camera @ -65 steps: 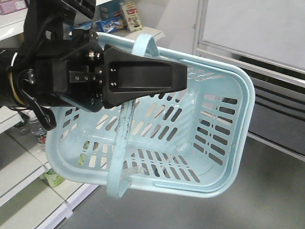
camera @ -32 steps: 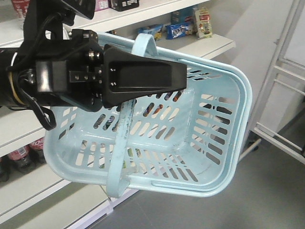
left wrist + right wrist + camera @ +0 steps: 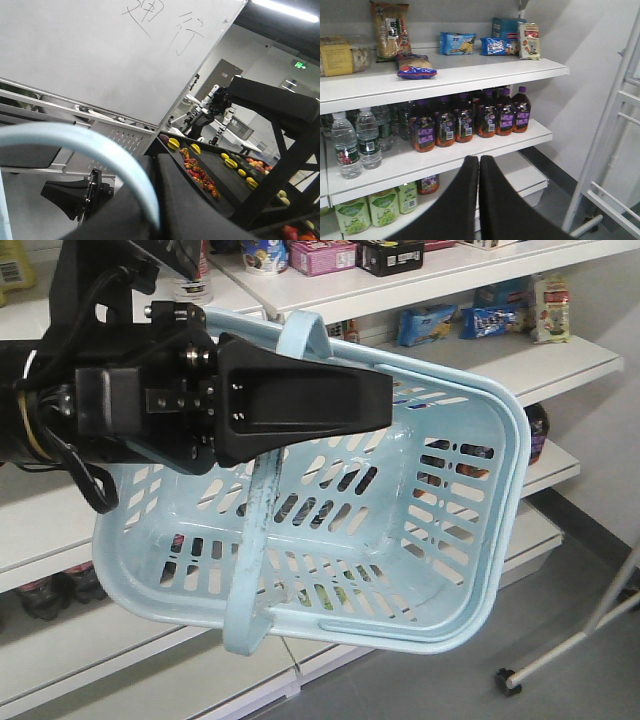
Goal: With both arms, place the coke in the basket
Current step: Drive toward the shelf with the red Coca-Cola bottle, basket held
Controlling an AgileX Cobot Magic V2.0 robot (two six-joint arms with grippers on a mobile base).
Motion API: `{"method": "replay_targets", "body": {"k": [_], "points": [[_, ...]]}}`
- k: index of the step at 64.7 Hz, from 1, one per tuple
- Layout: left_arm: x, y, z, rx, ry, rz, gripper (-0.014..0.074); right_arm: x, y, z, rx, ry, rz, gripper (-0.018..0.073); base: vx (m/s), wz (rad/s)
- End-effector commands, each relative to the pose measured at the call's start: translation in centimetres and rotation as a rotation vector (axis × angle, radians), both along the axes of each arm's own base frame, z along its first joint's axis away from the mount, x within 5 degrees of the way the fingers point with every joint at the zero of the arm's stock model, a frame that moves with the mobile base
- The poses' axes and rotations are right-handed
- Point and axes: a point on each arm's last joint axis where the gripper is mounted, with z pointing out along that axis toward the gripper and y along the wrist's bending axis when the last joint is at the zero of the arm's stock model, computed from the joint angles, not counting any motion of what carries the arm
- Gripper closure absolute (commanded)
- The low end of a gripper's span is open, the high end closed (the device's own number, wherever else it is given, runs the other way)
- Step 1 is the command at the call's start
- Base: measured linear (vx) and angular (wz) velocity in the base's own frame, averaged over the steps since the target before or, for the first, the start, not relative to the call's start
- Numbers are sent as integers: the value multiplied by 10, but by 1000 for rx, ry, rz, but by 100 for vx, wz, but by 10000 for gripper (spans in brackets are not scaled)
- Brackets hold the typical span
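Note:
The pale blue basket (image 3: 470, 540) hangs tilted in the air in the front view, its open top facing the camera and nothing visible inside. My left gripper (image 3: 375, 400) is a black wedge shut on one hoop handle (image 3: 255, 540). In the left wrist view that blue handle (image 3: 100, 145) runs between the dark fingers of the left gripper (image 3: 156, 165). My right gripper (image 3: 479, 159) is shut on nothing and points at the store shelves. The coke is partly in view on the shelves at the left of the front view.
White shelves (image 3: 450, 270) behind the basket carry snack packs (image 3: 500, 318). The right wrist view has purple-labelled bottles (image 3: 465, 122), water bottles (image 3: 357, 140), green bottles (image 3: 370, 212) and a white metal frame (image 3: 620, 125). A castor leg (image 3: 510, 678) stands on the floor.
The background has slid to the right behind the basket: the whiteboard frame has left the view and more shelves have come in. The left gripper still holds the basket the same way.

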Motion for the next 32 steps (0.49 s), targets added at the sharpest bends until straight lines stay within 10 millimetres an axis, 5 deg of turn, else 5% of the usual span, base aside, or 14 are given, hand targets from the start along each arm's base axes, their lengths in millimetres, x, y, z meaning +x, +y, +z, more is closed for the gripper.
{"method": "replay_targets", "body": {"k": [1, 32], "points": [[-25, 8, 27, -142, -51, -160, 602, 0, 1, 5, -20, -80, 15, 564, 9, 34], [-25, 8, 27, -142, -51, -160, 602, 0, 1, 5, -20, -80, 15, 564, 9, 35]]}}
